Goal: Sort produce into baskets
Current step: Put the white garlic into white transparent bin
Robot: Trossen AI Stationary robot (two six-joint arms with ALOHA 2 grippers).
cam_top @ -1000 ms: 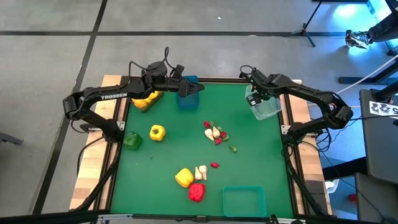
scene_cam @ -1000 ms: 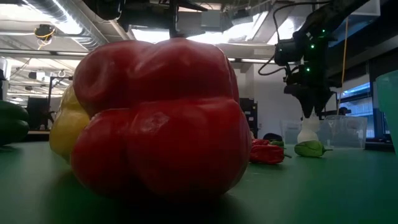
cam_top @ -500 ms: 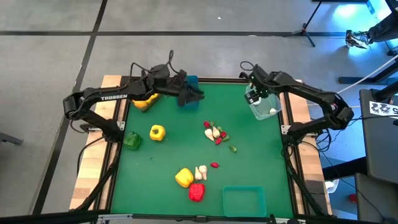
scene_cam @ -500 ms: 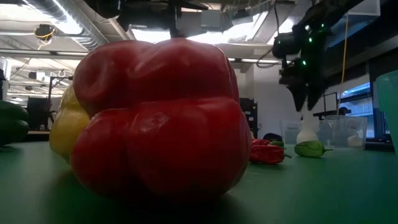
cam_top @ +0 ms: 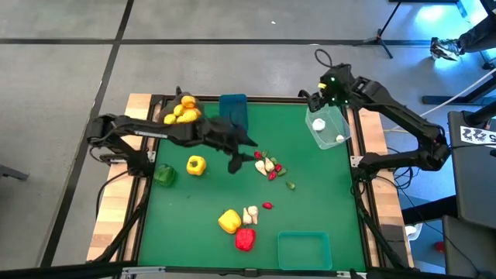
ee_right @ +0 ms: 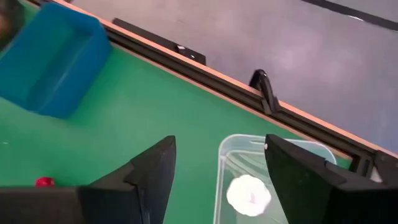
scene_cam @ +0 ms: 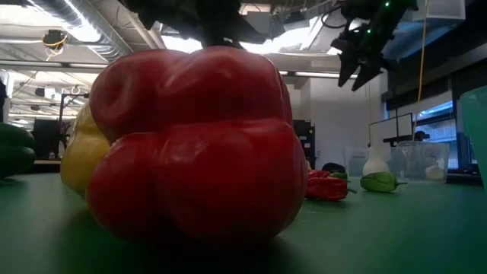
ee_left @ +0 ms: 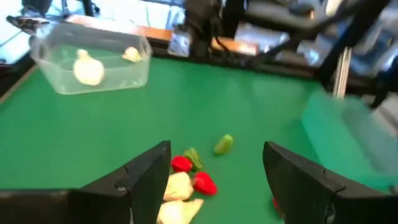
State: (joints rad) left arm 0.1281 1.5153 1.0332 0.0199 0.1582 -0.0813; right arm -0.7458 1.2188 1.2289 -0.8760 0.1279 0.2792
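Clear bin (cam_top: 328, 129) sits at the mat's far right corner with two white garlic pieces (ee_left: 89, 67) in it, so garlic goes there. Everything else is placed relative to that bin.

Loose cluster (cam_top: 269, 165) of garlic, red and green bits lies well left of the bin, toward mat centre. Left gripper (cam_top: 235, 163) hangs just beside that cluster, jaws apart, nothing between them; your wrist view looks straight over the pile toward the bin, so I'd read it as lining up the next pick.

Right gripper (ee_right: 217, 180) is above the bin's far edge, jaws open and empty, lifted clear.

Blue bin (cam_top: 233, 109) is left of the clear bin along the far edge; grey bin with yellow fruits (cam_top: 182, 113) further left. Teal bin (cam_top: 304, 249) is at the near edge. Peppers: yellow (cam_top: 197, 164), green (cam_top: 163, 176), yellow (cam_top: 229, 221), red (cam_top: 245, 239), all still loose.

Versus a second ago: left arm has swung from the blue bin to the cluster; right gripper has risen off the clear bin.
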